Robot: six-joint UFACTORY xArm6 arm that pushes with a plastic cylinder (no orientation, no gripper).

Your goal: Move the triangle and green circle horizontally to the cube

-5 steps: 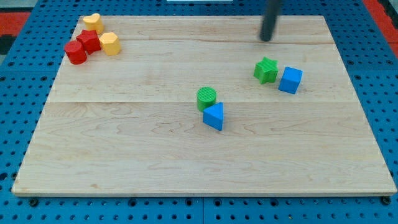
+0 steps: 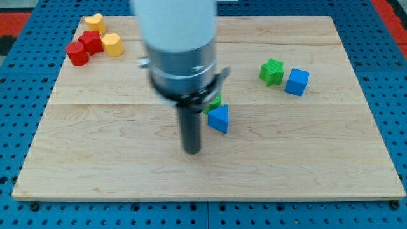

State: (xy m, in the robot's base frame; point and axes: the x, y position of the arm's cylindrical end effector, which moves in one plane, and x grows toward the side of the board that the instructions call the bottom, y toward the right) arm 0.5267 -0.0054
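My tip (image 2: 192, 151) resting on the table (image 2: 305, 159), just left of and below the blue triangle (image 2: 219, 119), green circle (image 2: 215, 102) touching the triangle, mostly hidden behind my arm, blue cube (image 2: 297, 82) well right beside green star (image 2: 272, 71), no gripper fitted, nothing grasped.

Bare wooden board (image 2: 127, 159) lies open between the blue triangular block (image 2: 219, 119) at centre and the blue cube (image 2: 297, 81) at right; the green star block (image 2: 272, 71) touches the cube's left side, blocking that approach.
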